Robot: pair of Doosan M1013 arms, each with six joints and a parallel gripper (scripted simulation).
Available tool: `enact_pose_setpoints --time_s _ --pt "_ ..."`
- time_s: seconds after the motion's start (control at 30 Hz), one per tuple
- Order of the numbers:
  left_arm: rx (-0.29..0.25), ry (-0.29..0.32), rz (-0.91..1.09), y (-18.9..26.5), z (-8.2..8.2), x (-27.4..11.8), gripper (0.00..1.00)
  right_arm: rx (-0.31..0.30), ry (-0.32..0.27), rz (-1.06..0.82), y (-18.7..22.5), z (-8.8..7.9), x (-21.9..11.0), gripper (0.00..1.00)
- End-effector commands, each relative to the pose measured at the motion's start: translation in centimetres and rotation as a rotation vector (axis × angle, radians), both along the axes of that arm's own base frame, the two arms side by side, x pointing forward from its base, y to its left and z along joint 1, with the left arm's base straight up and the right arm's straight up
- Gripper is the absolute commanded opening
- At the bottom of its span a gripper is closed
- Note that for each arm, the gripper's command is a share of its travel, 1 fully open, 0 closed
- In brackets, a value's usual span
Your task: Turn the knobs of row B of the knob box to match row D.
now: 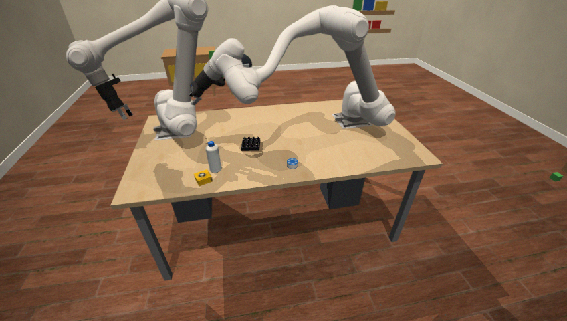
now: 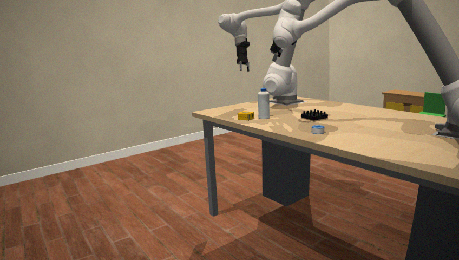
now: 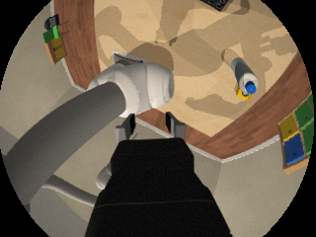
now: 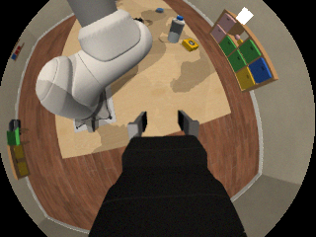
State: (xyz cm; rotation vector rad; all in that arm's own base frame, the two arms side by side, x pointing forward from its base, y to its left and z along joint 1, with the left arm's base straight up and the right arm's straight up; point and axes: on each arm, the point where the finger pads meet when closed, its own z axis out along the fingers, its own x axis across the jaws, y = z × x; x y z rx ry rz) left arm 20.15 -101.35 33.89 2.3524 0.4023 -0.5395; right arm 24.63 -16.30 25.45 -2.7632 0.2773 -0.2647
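You have the knob box (image 1: 251, 146) (image 2: 314, 116) (image 3: 215, 4) (image 4: 138, 20) near the middle of the top frame, flat on the table (image 1: 337, 147) (image 2: 370, 138) (image 3: 190, 94) (image 4: 158, 99) with its knobs up, so a gripper could come at them from above. Your left gripper (image 1: 194, 97) (image 2: 276, 56) (image 3: 150, 118) and right gripper (image 1: 126, 115) (image 2: 244, 69) (image 4: 162, 117) are both open and empty, well apart from it; held high, they probably leave you room to plan an approach. The bottle (image 1: 214, 158) (image 2: 263, 106) (image 3: 243, 71) (image 4: 174, 33) stands upright near the yellow box (image 1: 203, 178) (image 2: 246, 116) (image 3: 242, 95) (image 4: 191, 44), and could hinder a low sweep.

The left wrist view catches only part of the knob box at its top edge, while the top view shows it whole. The right wrist view includes the blue-topped disc (image 1: 291, 164) (image 2: 317, 130) (image 4: 159, 10), missing from the left wrist view. You can't read any knob's pointing, or find the socket, in any view.
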Motion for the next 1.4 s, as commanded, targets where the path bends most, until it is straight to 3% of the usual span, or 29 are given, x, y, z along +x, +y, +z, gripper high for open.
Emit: enact_pose_setpoints --time_s 0.0,0.3,0.4,0.47,0.73,1.17,1.37 --pt "-0.002 -0.001 0.0 0.0 0.2 0.0 1.0 0.033 0.035 0.04 -2.8 -1.1 -1.9 1.0" --pt "-0.002 -0.001 0.0 0.0 0.2 0.0 1.0 0.206 0.106 0.183 -10.8 -5.2 -10.5 1.0" --pt "-0.002 -0.001 0.0 0.0 0.2 0.0 1.0 0.271 0.107 0.225 -12.7 -6.6 -13.6 1.0" --pt "-0.002 -0.001 0.0 0.0 0.2 0.0 1.0 0.271 0.107 0.225 -12.7 -6.6 -13.6 1.0" --pt "-0.002 -0.001 0.0 0.0 0.2 0.0 1.0 0.394 0.082 0.298 -15.5 -9.0 -19.6 1.0" --pt "-0.002 0.001 0.003 0.0 0.3 0.0 1.0 0.421 0.073 0.313 -16.0 -9.6 -20.9 1.0" --pt "0.047 0.052 0.062 0.9 -0.7 -0.3 1.0 0.421 0.073 0.313 -16.0 -9.6 -20.9 1.0"
